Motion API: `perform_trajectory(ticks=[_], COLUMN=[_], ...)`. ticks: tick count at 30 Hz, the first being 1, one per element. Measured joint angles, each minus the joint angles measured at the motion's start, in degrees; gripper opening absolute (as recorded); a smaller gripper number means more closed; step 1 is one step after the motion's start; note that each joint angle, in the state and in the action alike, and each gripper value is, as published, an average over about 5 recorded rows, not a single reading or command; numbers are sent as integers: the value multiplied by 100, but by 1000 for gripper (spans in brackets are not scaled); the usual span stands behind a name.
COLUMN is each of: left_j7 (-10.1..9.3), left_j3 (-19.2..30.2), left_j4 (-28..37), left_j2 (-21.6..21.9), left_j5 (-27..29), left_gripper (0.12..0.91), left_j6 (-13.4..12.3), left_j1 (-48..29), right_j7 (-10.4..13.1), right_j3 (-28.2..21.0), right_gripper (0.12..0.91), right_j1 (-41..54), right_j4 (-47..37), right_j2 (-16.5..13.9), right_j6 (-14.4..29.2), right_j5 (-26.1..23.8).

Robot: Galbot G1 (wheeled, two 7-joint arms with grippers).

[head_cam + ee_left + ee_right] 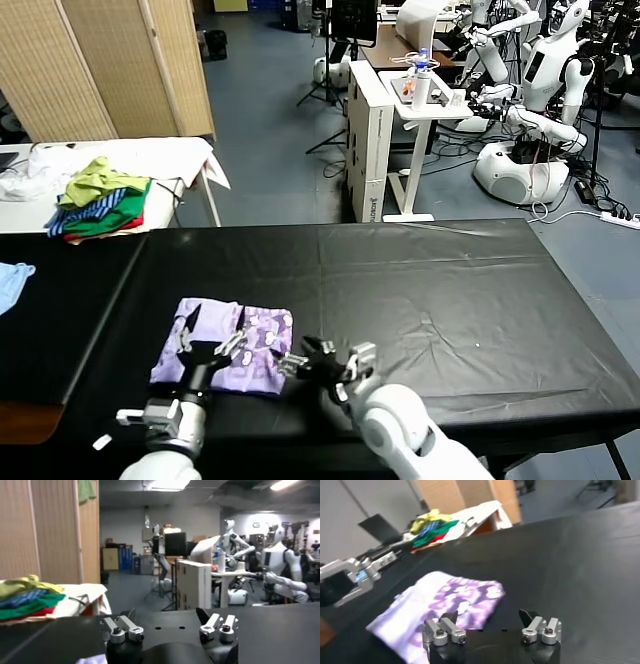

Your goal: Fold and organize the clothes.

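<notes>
One garment is yours to deal with here: the pale lavender short-sleeved cotton T-shirt with a darker purple print (232,345), lying already folded into a rough rectangle in the lower left of the head view, flat on the black-covered bench (450,300) near its front edge. Your left claw (212,357) hangs over the shirt's near edge with its fingers spread wide and nothing between them; your right claw (322,364) sits just beside the shirt's right edge, also released and empty, and the right wrist view shows the print (455,602) lying just ahead of its splayed fingers. Expect the shirt to be light, soft and limp: it will drape and sag from any single pinch, and the stacked layers can slide apart or unfold if you lift only the top one. It is not fragile, but thin cotton on a smooth bench cover may skid rather than let a fingertip get under it. I would take it at two well-separated points along one folded edge, pinching through all layers at once, one claw to each corner. Leave alone the pile of green, yellow, blue and red clothes (100,205) on the white side table at upper left, and the light blue cloth (12,280) at the left edge.
</notes>
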Motion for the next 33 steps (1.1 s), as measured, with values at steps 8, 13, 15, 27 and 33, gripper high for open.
perform_trajectory(ticks=[8,13,15,27,33], left_j7=[-33,-83,-109,-241,-302], left_j3=[-241,-338,-371,-431,-455], left_j4=[-62,-65,-50,64,37], left_j2=[11,3,2,-8,-27], left_j5=[-28,-43,-68,-249,-564], left_gripper=[907,907,907,907,907], left_j6=[-55,-93,-109,-165,-53], left_j1=[124,162,167,263,359], right_j7=[29,13,-1,-553,-868], right_j3=[-78,67,199,1277,1451], right_gripper=[389,153,145,142,257], right_j1=[14,-81,-144,-346,-489], right_j4=[-165,-40,52,271,420], right_j2=[61,-32,-116,-1077,-1338], right_j6=[0,-43,-106,-428,-223], right_j5=[-22,-58,-60,-237,-781])
